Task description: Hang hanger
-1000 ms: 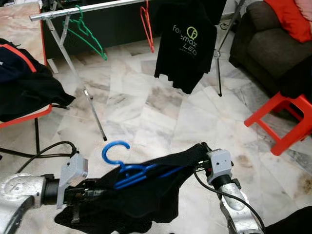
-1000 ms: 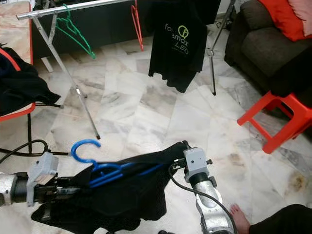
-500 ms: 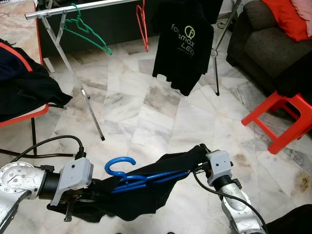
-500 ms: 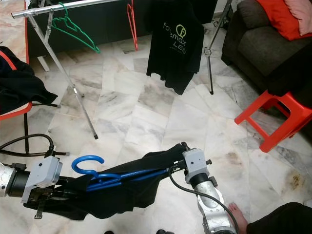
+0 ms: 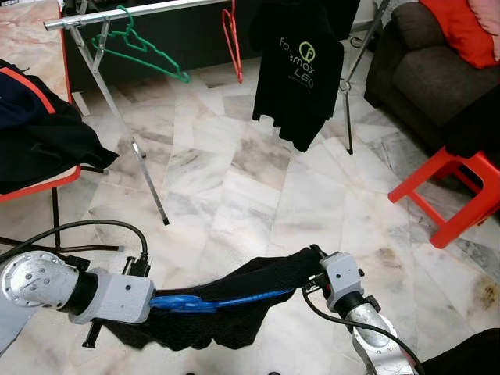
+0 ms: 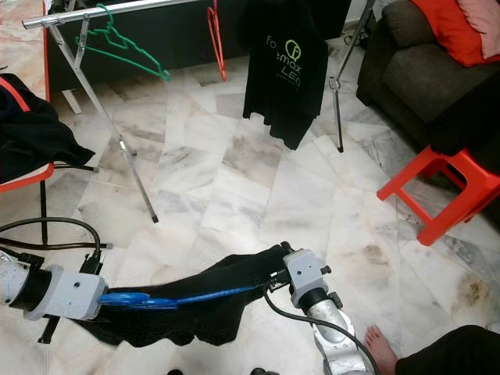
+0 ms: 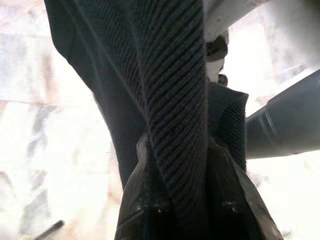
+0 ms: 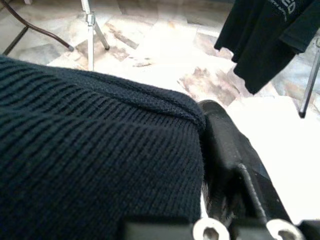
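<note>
The blue hanger (image 5: 223,300) lies threaded inside a black garment (image 5: 234,308) stretched between both arms, low over the floor at 6 o'clock. The left claw (image 7: 175,210) is clenched on the cloth; the right claw (image 8: 220,150) grips the other end. The rail (image 5: 141,13) at 12 o'clock stands well apart, so hanging remains undone.

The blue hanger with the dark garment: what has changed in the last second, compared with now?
The blue hanger has turned flatter: its hook, raised a second ago, now lies edge-on beside the left gripper. The dark garment is held lower between the left gripper and the right gripper. Both grippers kept their hold; the rail with its clothes is unchanged.
</note>
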{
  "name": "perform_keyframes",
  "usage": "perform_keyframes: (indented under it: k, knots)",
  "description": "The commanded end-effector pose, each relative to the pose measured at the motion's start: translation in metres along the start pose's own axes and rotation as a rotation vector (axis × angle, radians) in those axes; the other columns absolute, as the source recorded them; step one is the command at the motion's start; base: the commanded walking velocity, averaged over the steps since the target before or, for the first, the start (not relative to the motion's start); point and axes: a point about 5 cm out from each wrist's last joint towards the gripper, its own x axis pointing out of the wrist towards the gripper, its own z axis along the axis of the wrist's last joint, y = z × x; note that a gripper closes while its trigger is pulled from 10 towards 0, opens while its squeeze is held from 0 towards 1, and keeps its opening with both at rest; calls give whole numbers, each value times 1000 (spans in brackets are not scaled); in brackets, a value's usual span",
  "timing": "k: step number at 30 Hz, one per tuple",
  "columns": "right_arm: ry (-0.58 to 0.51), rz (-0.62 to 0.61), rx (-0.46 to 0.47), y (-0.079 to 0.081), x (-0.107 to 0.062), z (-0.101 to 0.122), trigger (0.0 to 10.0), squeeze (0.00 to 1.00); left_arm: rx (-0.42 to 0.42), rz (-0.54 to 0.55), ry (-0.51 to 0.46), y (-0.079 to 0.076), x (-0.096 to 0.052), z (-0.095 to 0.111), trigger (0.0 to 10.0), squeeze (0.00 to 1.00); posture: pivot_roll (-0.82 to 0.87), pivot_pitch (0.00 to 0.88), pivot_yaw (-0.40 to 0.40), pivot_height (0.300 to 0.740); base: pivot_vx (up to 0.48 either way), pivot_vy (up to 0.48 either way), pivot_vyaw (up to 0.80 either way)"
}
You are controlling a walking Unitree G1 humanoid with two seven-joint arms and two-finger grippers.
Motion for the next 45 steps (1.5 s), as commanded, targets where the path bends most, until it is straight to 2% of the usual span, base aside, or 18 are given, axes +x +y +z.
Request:
perform_keyframes:
  k: [1, 5, 6, 9, 10, 18, 23, 27, 28, 30, 32, 33, 34, 35, 36, 37, 41, 45]
  knots:
    - [21, -303, 62, -65, -17, -3, 0, 0, -46, -124, 150, -20, 7, -23, 10000, 0, 11, 248, -69, 740, 0, 0, 0]
    - [11, -293, 68, -63, -16, -2, 0, 0, -29, -24, 227, -9, 12, -32, 10000, 0, 11, 248, -68, 740, 0, 0, 0]
    - [7, -288, 73, -61, -16, -2, 0, 0, -25, 66, 279, -1, 14, -40, 10000, 0, 9, 248, -68, 740, 0, 0, 0]
    - [6, -280, 75, -58, -15, -2, 0, 0, -3, 167, 241, 9, 17, -41, 10000, 0, 8, 248, -68, 740, 0, 0, 0]
    - [7, -276, 77, -58, -16, -3, 0, 0, 9, 179, 174, 10, 17, -37, 10000, 0, 7, 247, -68, 740, 0, 0, 0]
    - [23, -266, 72, -60, -19, -6, 0, 0, 12, 103, 10, 2, 8, -26, 10000, 0, 7, 248, -72, 740, 0, 0, 0]
    - [36, -253, 68, -60, -19, -8, 0, 0, 140, 1, 89, 2, 11, -24, 10000, 0, 9, 246, -76, 740, 0, 0, 0]
    - [41, -232, 66, -54, -15, -7, 0, 0, 208, -13, 60, 2, 22, -15, 10000, 0, 6, 246, -78, 740, 0, 0, 0]
    - [49, -216, 64, -51, -13, -8, 1020, 0, 219, -16, 37, 2, 27, -11, 10000, 0, 6, 246, -78, 740, 0, 0, 0]
    - [78, -155, 63, -42, -10, -11, 10000, 0, 208, -30, -25, -2, 40, -5, 10000, 0, 13, 245, -73, 740, 0, 0, 0]
    - [83, -126, 89, -38, -9, -12, 10000, 0, 206, -43, -34, -5, 45, -4, 10000, 0, 13, 245, -73, 740, 0, 0, 0]
    - [84, -109, 110, -36, -9, -12, 10000, 447, 214, -50, -34, -6, 47, -3, 10000, 0, 5, 244, -73, 740, 0, 0, 0]
    - [84, -98, 124, -34, -9, -12, 10000, 447, 219, -54, -34, -7, 48, -3, 10000, 0, 5, 243, -73, 740, 0, 0, 0]
    - [102, -28, 181, -27, -8, -14, 10000, 1000, 223, -57, -44, -9, 51, -2, 10000, 0, 5, 241, -72, 740, 0, 0, 0]
    - [149, 152, 252, -11, -10, -19, 10000, 1000, 226, -61, -53, -12, 55, -2, 10000, 0, 3, 241, -71, 740, 0, 0, 0]
    - [166, 213, 267, -5, -11, -21, 10000, 1000, 227, -64, -55, -13, 56, -2, 10000, 0, 1, 239, -71, 740, 0, 0, 0]
    - [312, 360, 303, 6, -22, -37, 10000, 1000, 230, -70, -62, -14, 59, 0, 10000, 0, 2, 234, -73, 740, 0, 0, 0]
    - [302, 470, 327, 12, -26, -36, 10000, 1000, 228, -60, -78, -14, 62, 3, 10000, 0, 3, 233, -74, 740, 0, 0, 0]
